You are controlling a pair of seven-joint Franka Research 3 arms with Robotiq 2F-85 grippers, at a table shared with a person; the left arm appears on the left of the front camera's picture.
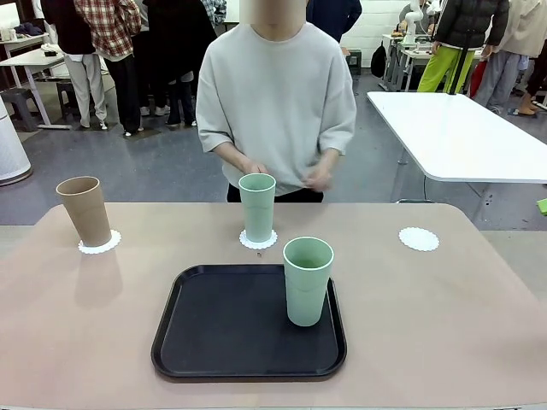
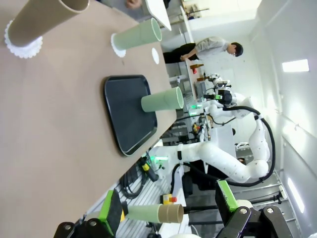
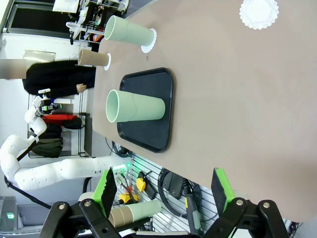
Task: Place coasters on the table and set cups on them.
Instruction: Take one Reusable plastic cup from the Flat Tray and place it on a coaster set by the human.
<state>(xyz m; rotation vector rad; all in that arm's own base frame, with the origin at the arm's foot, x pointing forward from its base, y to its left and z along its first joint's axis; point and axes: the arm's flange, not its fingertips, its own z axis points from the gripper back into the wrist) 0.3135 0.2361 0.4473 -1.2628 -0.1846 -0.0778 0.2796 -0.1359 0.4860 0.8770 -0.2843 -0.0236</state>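
Note:
On the beige table, a tan cup stands on a lacy white coaster at the far left. A pale green cup stands on a second coaster at the far middle, just below the person's hands. Another green cup stands upright on the black tray's right side. A third coaster lies bare at the far right. My left gripper and my right gripper both hang open off the table's near edge, holding nothing.
The person stands at the far edge, hands held close to the body. A white table and other people are farther back. Bare tabletop lies to either side of the tray.

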